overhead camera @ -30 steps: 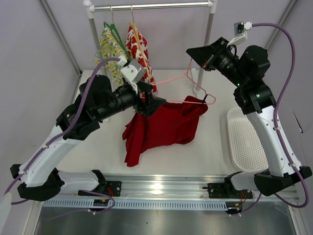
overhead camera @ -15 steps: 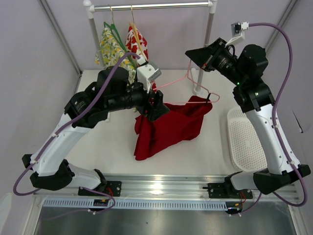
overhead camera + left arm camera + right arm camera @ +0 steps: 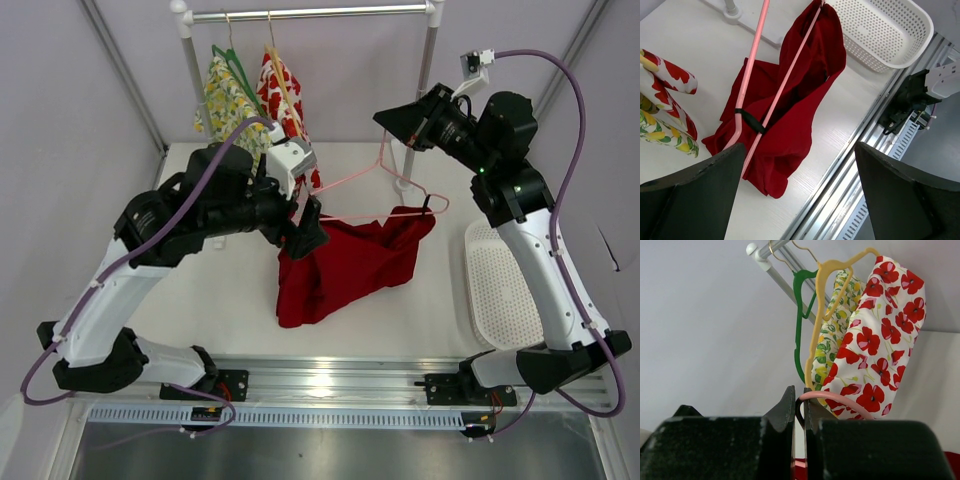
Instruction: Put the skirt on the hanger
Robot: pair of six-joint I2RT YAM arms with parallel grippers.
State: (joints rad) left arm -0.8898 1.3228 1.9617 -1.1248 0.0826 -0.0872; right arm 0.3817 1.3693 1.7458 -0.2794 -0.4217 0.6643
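Beneath left claw (image 3: 800, 150), skirt (image 3: 790, 115) on hanger (image 3: 752, 55).

No text, label, brand name, number or sign can be read in any of the three views. The only candidate is a small dark tag (image 3: 207, 411) fixed to the slotted rail (image 3: 320, 416) at the near edge of the table, just in front of the left arm's base. It carries a few pale marks, but they are too small and blurred to make out as letters or figures.
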